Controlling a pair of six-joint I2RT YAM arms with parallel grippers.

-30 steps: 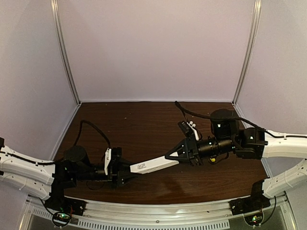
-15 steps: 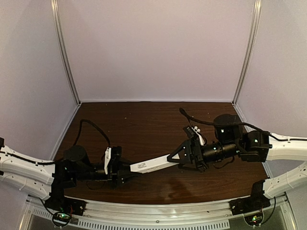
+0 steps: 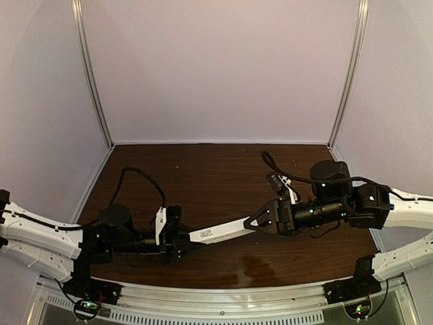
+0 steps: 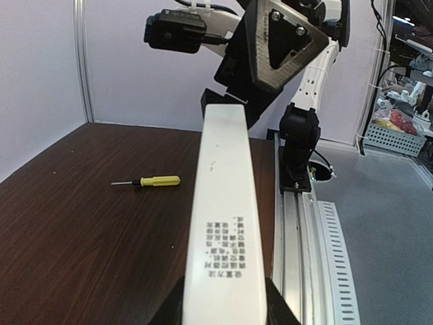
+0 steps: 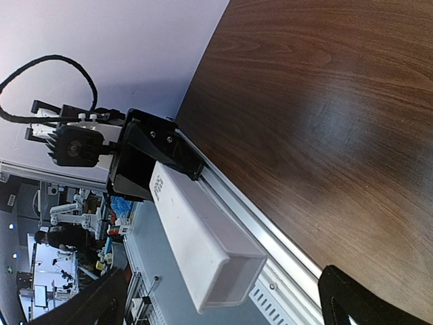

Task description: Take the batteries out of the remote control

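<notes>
The left fingers [image 4: 174,308] are clamping one end of the remote control [image 3: 220,231], holding it lifted off the counter [image 3: 203,176] with its length pointing toward the right arm. The right fingers [image 5: 355,301] are standing spread wide, and the remote's free end is lying between them, touching neither. A yellow-handled screwdriver [image 4: 150,181] is lying on the counter, well apart from the remote.

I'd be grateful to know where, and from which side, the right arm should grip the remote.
Its free right end: bring the right gripper in end-on and close the fingers across the narrow width of the remote. The left gripper clamps the other end, holding the bar off the table.
</notes>
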